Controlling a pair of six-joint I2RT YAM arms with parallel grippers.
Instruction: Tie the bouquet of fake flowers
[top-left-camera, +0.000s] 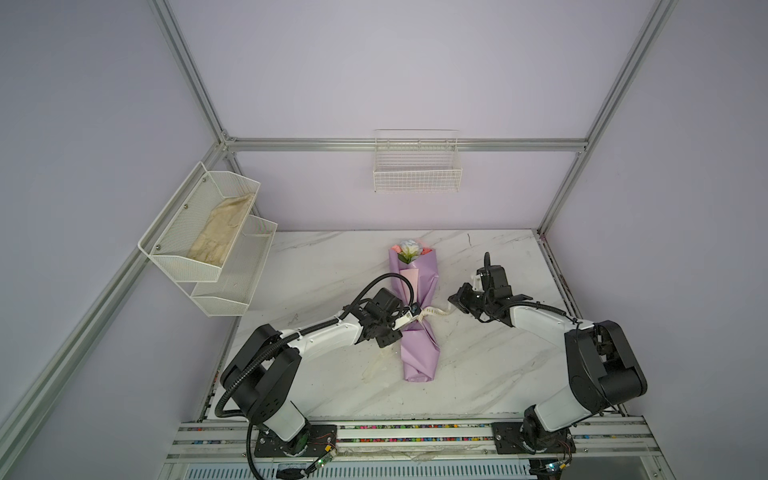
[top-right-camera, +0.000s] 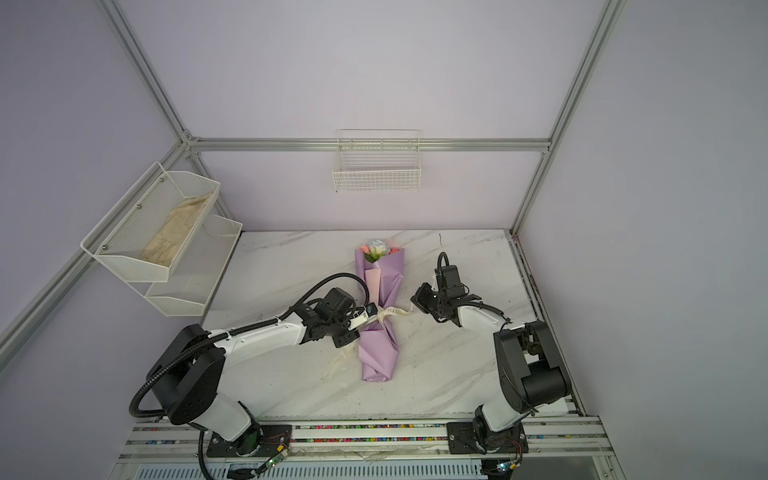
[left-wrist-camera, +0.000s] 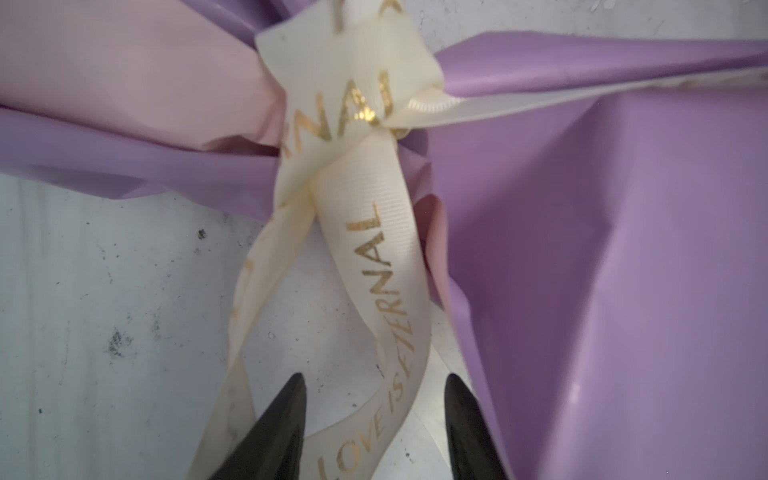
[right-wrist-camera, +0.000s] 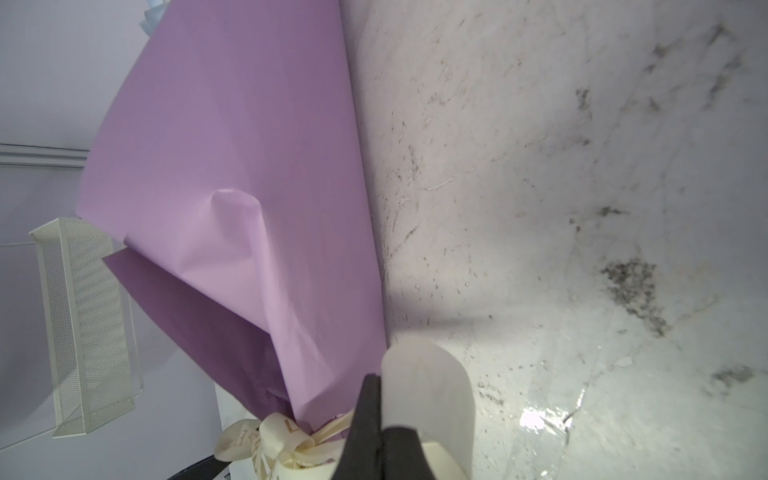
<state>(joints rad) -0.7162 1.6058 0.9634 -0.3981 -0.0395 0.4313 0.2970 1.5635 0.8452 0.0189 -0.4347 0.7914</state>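
Note:
The bouquet of fake flowers (top-left-camera: 417, 332) (top-right-camera: 379, 345) lies lengthwise on the marble table in both top views. It is wrapped in lilac paper with pink showing inside, and its blooms (top-left-camera: 409, 248) point toward the back wall. A cream ribbon (left-wrist-camera: 376, 257) with gold letters is knotted round its waist (left-wrist-camera: 353, 99). My left gripper (left-wrist-camera: 376, 382) (top-left-camera: 410, 314) is at the bouquet's left side, open, and one ribbon tail runs loose between its dark fingertips. My right gripper (right-wrist-camera: 376, 395) (top-left-camera: 454, 303) is right of the bouquet, shut on the other ribbon (right-wrist-camera: 428, 374) tail.
A white wire basket (top-left-camera: 417, 174) hangs on the back wall. On the left wall is a two-tier mesh shelf (top-left-camera: 232, 286) holding a beige cloth (top-left-camera: 222, 232). The marble table (top-left-camera: 328, 257) is edged by aluminium frame posts and a front rail.

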